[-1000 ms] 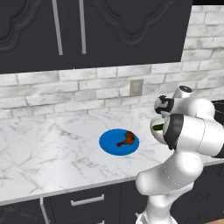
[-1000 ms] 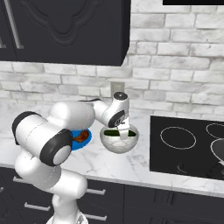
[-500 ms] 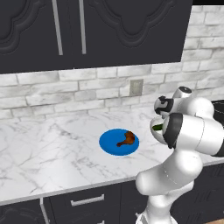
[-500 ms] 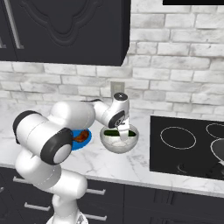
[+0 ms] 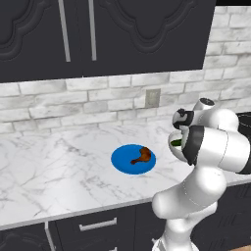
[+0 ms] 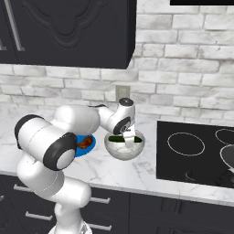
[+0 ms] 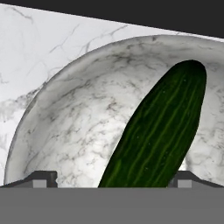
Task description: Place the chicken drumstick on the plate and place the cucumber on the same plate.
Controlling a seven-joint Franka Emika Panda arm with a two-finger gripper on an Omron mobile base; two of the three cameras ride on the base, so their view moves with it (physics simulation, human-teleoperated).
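Note:
The blue plate [image 5: 122, 162] lies on the marble counter with the reddish-brown chicken drumstick [image 5: 141, 156] on its right half. The plate [image 6: 89, 147] and drumstick [image 6: 83, 143] peek out behind my arm in the right base view. The dark green cucumber [image 7: 162, 131] lies slanted inside the grey-white marbled bowl [image 7: 78, 127], right of the plate. My gripper [image 7: 113, 180] is open just above the bowl, one fingertip [image 7: 41, 179] on each side of the cucumber's near end, not closed on it. From the right, the gripper [image 6: 129, 138] reaches down into the bowl [image 6: 124, 150].
A black cooktop [image 6: 196, 151] sits right of the bowl, with a dark pan [image 6: 227, 154] at its right edge. A wall outlet [image 5: 153, 98] is on the brick backsplash. Dark upper cabinets [image 5: 98, 34] hang above. Bare marble counter [image 5: 54, 166] stretches left of the plate.

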